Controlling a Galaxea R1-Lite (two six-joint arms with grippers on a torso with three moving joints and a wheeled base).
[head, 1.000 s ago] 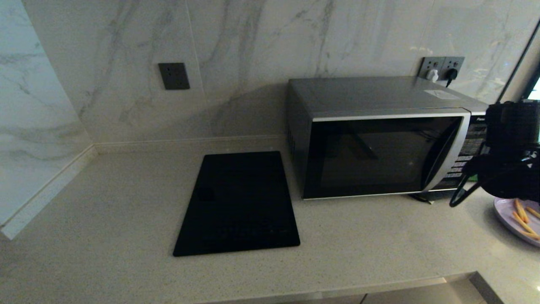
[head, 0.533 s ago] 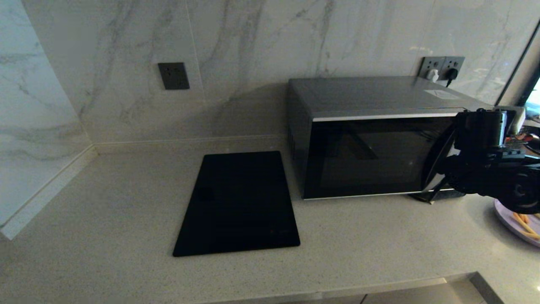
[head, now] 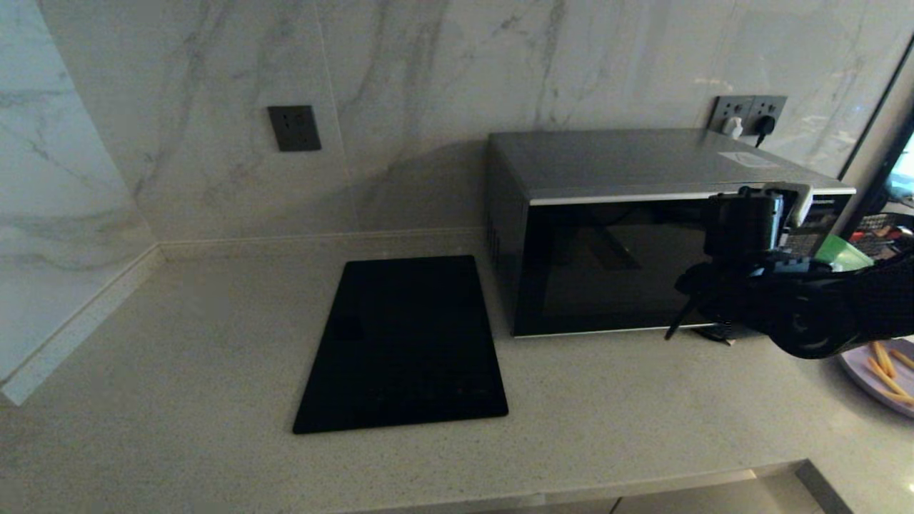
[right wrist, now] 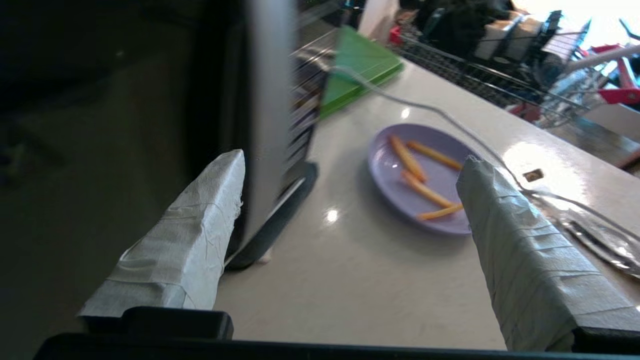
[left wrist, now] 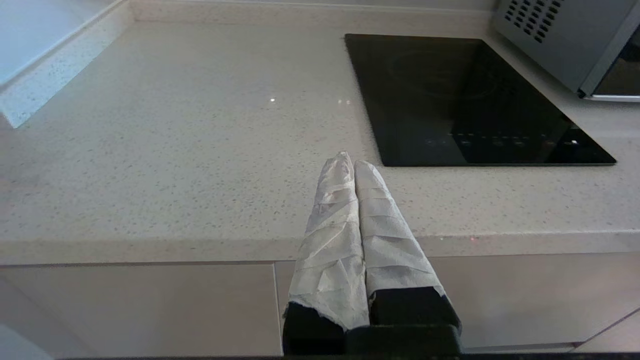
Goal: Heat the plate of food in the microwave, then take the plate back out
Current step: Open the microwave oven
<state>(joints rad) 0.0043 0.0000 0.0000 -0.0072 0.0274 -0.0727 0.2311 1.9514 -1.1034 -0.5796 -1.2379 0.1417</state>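
The silver-grey microwave (head: 607,264) stands on the counter at the back right, its dark glass door facing me. My right gripper (head: 800,203) hangs in front of the door's right end, by the curved silver handle strip (right wrist: 267,100). It is open and empty (right wrist: 352,159), with one taped finger (right wrist: 200,225) close beside the strip. The plate of food (head: 878,371) is lavender with a few orange sticks and lies on the counter right of the microwave; in the right wrist view the plate (right wrist: 425,175) lies beyond the fingertips. My left gripper (left wrist: 350,161) is shut and parked over the counter's front edge.
A flat black cooktop panel (head: 407,343) lies left of the microwave. A green board (right wrist: 360,70) rests beside the microwave's right side, and a thin cable (right wrist: 435,107) crosses the counter there. Wall sockets (head: 748,114) sit behind the microwave. A wire rack (right wrist: 480,75) borders the counter's far right.
My right arm has swung left, from the button panel to the door's handle end, uncovering more of the plate. Its jaws have spread a little wider. The left arm has not moved.
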